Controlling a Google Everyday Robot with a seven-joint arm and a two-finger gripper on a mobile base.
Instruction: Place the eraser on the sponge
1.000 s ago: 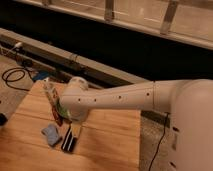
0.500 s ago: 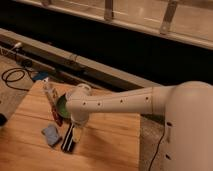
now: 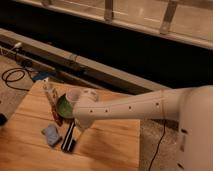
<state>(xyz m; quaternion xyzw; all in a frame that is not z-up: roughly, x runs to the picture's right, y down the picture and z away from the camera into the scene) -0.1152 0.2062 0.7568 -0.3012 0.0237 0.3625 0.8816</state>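
Camera view: we count one eraser [image 3: 69,138] lying on the wooden table [image 3: 110,145], just beside one sponge [image 3: 51,135]. The gripper [image 3: 77,126] sits over the eraser's far end, and we cannot tell whether it grasps anything. One green bowl [image 3: 62,106] and one red-and-white stick [image 3: 51,100] lie beyond.

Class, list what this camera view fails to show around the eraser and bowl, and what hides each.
- The gripper: camera view, at the eraser's upper end; the wrist covers it.
- The green bowl: the arm hides its right side.
- The table: cut off by the bottom edge.
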